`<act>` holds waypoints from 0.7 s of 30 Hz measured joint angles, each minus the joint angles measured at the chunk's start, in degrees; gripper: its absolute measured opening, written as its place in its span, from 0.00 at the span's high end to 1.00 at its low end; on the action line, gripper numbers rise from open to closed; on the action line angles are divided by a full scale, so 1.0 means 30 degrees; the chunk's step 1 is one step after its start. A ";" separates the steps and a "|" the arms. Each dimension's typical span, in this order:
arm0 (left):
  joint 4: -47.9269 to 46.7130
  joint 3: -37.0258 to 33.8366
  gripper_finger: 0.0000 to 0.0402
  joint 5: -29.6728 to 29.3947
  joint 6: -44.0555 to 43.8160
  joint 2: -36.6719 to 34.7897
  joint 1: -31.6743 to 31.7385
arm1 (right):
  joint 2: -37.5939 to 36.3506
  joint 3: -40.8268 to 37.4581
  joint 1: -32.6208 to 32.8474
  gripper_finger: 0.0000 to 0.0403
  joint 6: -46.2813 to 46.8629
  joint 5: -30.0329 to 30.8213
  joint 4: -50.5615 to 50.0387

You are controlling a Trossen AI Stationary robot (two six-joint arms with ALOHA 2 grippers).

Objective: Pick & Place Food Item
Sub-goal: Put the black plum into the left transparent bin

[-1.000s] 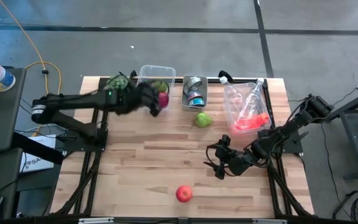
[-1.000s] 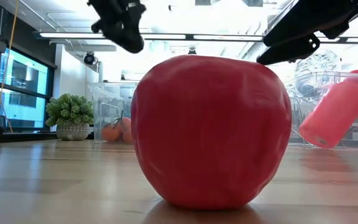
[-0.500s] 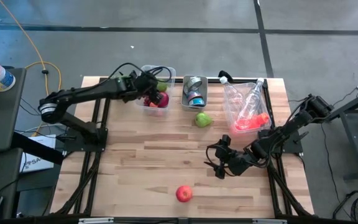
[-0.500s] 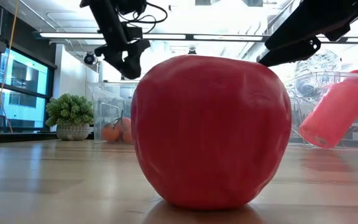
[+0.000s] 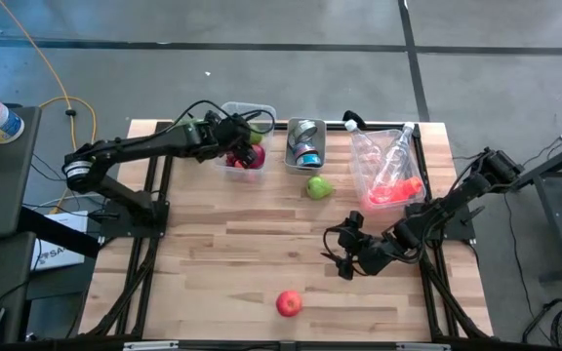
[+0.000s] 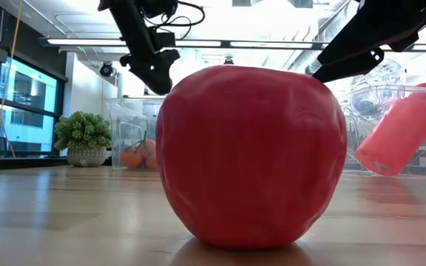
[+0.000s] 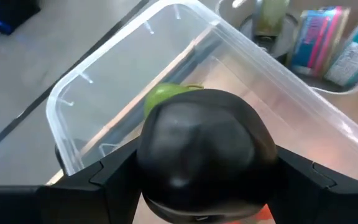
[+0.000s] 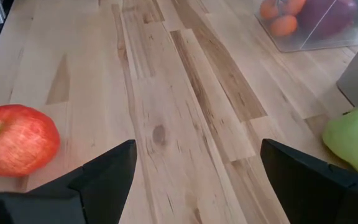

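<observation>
- Two dark arms on the light wooden table [image 5: 213,244]: the left one reaches to the 11 o'clock corner, the right one waits low at about 4 o'clock.
- Left gripper [image 5: 245,146] hangs over the clear plastic tub [image 5: 230,115] at 11 o'clock; a round dark-red fruit [image 5: 255,155] sits right at its fingertips, inside the tub.
- From the wrist camera that fruit [image 7: 201,149] fills the space between the two fingers [image 7: 92,186], which stand apart on either side of it; whether they press it or have let go, I cannot tell.
- Behind it in the tub lies a green fruit [image 7: 166,96].
- Right gripper [image 5: 340,255] has its fingers [image 8: 104,177] spread wide with nothing between them, bare planks showing in the gap.
- Red apple [image 5: 288,303] rests alone near the table's 6 o'clock edge, well apart from both grippers; it looms huge in the low view [image 6: 250,155].
- Green pear [image 5: 319,186] sits at 12 o'clock, just in front of the grey metal tray of cans [image 5: 305,143].
- Clear plastic bin [image 5: 383,166] at 1 o'clock holds a pinkish-red bottle [image 5: 396,189] and a clear bottle [image 5: 395,156].
- Small potted green plant [image 6: 84,137] stands at the far left corner.
</observation>
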 joint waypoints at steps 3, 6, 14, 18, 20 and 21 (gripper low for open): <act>0.0322 0.0000 0.34 0.0003 0.0135 0.0011 -0.0099 | 0.0000 0.0000 0.0000 0.17 0.0000 0.0000 -0.0008; 0.0352 0.0000 0.34 0.0001 0.0270 0.0029 -0.0322 | 0.0000 0.0000 0.0000 0.17 0.0066 0.0000 -0.0008; 0.0394 0.0000 0.34 0.0334 0.1595 0.0029 -0.0793 | 0.0000 0.0000 0.0000 0.17 0.0066 0.0000 -0.0015; 0.0717 0.0000 0.34 -0.0306 0.1170 0.0029 -0.0756 | 0.0000 0.0000 0.0000 0.17 0.0051 0.0000 -0.0057; 0.0738 0.0000 0.34 -0.1274 0.0836 0.0029 -0.0720 | 0.0000 0.0000 0.0000 0.17 0.0061 0.0000 -0.0195; 0.0731 0.0000 0.34 -0.1635 0.1023 0.0029 -0.0713 | 0.0000 0.0000 0.0000 0.17 0.0066 0.0004 -0.0269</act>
